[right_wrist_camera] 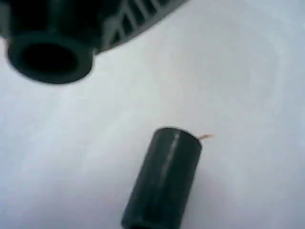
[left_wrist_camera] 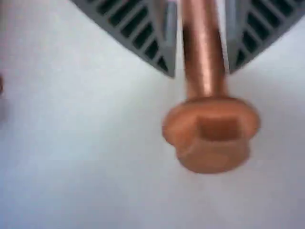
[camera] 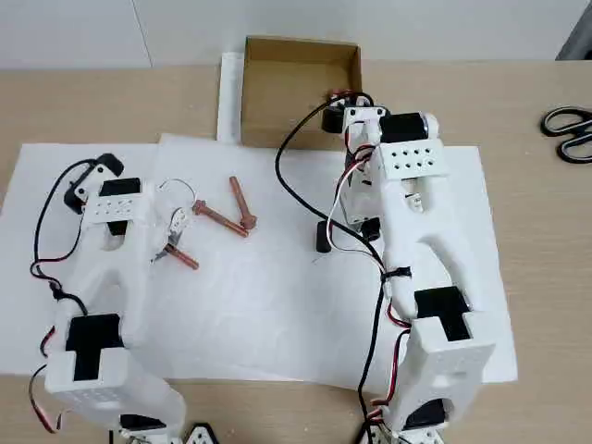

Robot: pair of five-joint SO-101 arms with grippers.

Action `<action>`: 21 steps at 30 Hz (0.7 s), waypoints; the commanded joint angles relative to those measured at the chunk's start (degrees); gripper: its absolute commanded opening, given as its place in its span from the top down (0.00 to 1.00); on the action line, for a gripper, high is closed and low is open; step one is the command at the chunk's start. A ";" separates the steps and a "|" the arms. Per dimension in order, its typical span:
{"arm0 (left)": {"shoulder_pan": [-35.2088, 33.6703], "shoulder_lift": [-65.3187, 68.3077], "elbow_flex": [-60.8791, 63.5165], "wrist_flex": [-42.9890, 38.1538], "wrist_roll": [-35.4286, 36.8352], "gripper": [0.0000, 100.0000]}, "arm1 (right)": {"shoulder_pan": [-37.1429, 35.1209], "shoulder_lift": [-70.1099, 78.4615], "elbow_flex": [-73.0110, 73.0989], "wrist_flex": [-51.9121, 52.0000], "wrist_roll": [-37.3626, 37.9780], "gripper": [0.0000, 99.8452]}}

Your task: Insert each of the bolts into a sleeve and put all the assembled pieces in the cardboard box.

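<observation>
Left gripper (left_wrist_camera: 200,67) is open around a bolt (left_wrist_camera: 209,133) lying on the paper. Right gripper (right_wrist_camera: 57,28) grips a sleeve (right_wrist_camera: 47,59), and the cardboard box (camera: 301,88) sits beyond. I judge insertion is in hand. Next I must grip the bolt, then align bolt tip and bore. I see no legible writing.

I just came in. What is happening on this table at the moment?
The left gripper is open around a copper-coloured flanged bolt lying on the white paper sheet. The right gripper holds a black tubular sleeve; a second black sleeve lies on the sheet nearby. Two more copper bolts lie loose there. The brown cardboard box has copper bolt heads showing in it, so some pieces seem assembled already.
</observation>
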 commanded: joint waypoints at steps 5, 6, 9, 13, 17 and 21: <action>-0.26 -0.18 -0.40 -1.85 1.76 0.94 | 0.13 -4.62 -0.79 0.57 0.53 1.00; -0.26 -0.18 -0.31 -2.20 1.76 0.94 | 0.13 -4.62 -0.79 0.57 0.53 1.00; -1.32 -0.18 -0.13 -3.08 1.76 0.94 | 0.13 -4.62 -0.79 0.57 0.53 1.00; -3.08 -0.09 -0.04 -4.57 1.76 0.94 | 0.13 -4.62 -0.79 0.57 0.53 1.00; -2.90 -0.09 -0.04 -4.57 1.58 0.94 | 0.13 -4.62 -0.79 0.57 0.53 1.00; -2.73 0.44 -0.04 -4.57 1.49 0.94 | 0.13 -4.62 -0.79 0.57 0.53 1.00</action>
